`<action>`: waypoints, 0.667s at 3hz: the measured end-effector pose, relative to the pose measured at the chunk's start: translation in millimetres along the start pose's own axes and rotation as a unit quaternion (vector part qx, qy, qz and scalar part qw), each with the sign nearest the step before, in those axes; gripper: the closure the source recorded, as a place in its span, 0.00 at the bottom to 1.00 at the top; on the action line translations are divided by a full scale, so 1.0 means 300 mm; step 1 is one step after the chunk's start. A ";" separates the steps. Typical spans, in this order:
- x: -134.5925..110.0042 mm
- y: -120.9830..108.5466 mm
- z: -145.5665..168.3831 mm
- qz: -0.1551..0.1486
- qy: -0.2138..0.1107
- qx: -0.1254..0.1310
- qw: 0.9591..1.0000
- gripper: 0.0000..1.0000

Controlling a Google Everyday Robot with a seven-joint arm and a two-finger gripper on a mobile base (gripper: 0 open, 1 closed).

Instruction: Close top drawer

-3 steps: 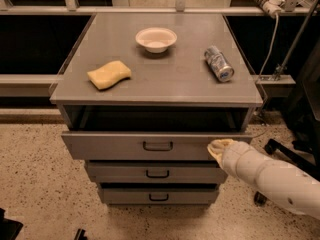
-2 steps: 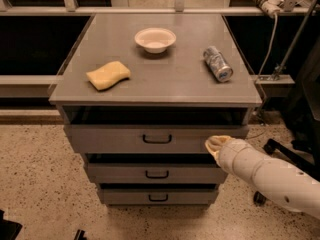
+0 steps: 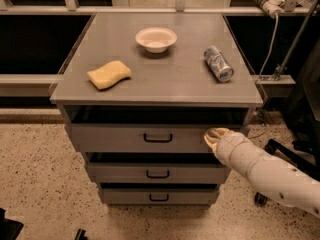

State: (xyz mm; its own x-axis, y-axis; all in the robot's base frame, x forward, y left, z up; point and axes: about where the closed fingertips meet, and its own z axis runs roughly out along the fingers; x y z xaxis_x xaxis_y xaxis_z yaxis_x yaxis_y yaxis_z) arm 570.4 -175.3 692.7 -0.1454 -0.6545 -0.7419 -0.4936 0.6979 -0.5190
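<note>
Against the top drawer (image 3: 125, 138) (front's right end), the tool (image 3: 215, 135); touching

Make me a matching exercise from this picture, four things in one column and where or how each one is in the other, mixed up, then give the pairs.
Column one:
1. sponge
2. bowl
3. can
4. gripper

Column two:
A. lying on its side, right part of the cabinet top
B. at the right end of the top drawer front
C. white, at the back of the cabinet top
D. yellow, left part of the cabinet top

Pairs: 1-D, 2-C, 3-A, 4-B
</note>
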 end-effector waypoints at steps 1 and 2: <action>0.034 -0.201 -0.173 0.063 0.025 0.042 0.997 0.82; 0.042 -0.165 -0.204 0.070 0.035 0.014 0.997 0.58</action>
State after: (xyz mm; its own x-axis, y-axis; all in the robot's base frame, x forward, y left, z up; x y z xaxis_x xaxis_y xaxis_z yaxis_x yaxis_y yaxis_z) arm 540.5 -235.9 734.8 -0.2710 -0.5681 -0.7770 -0.4407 0.7909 -0.4245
